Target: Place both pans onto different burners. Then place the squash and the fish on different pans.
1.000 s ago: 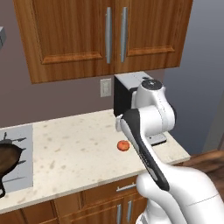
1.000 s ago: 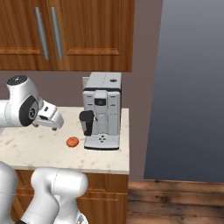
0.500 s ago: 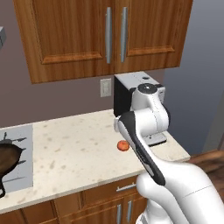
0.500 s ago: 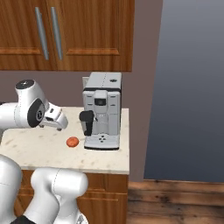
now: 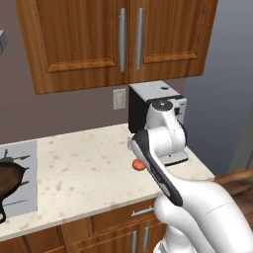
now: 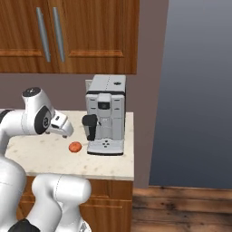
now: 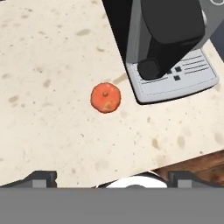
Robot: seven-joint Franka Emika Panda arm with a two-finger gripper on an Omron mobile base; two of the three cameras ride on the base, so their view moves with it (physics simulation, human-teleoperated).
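Currently, the rusty brown-black skillet [image 5: 9,177] sits on the silver-grey cooktop [image 5: 24,153] at the far left edge of the left base view; what can be seen of its interior holds nothing. The squash [image 7: 105,97] lies on the speckled beige counter [image 5: 89,168], just beside the base tray of the coffee machine [image 6: 106,115] and apart from it, well away from the skillet. In the right base view the squash [image 6: 74,147] rests at the left of the machine's tray. The gripper [image 7: 111,179] hangs above the counter with the squash ahead of it; its two fingertips [image 7: 41,177] stand spread wide at opposite sides of the hand view, holding nothing. Compared with the frames from a second ago, the arm's upper joint has shifted toward the coffee machine in both base views, while the squash, the skillet and the coffee machine have kept their positions.
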